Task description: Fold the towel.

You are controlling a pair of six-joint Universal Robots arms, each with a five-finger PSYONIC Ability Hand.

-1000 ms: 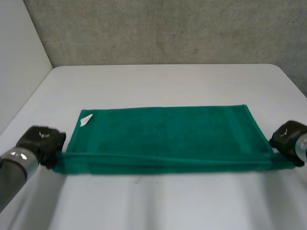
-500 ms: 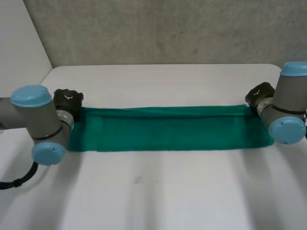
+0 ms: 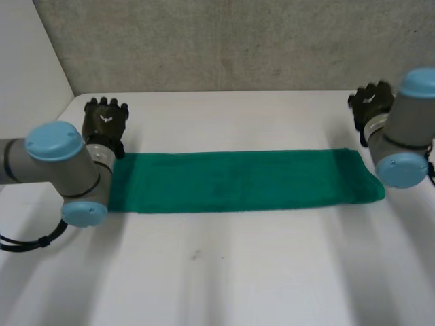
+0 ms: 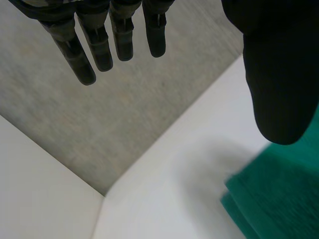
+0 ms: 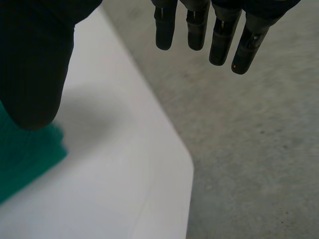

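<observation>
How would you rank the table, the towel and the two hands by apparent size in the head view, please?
1. table
2. towel
3. left hand and right hand: they look about alike, and the right hand is partly hidden behind its arm, so they are left unranked.

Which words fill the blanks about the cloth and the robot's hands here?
The long folded terry towel is ___ in colour. It lies flat on a ___ table. The black left hand and black right hand are both ___, gripping nothing.
Missing words: green; white; open.
</observation>
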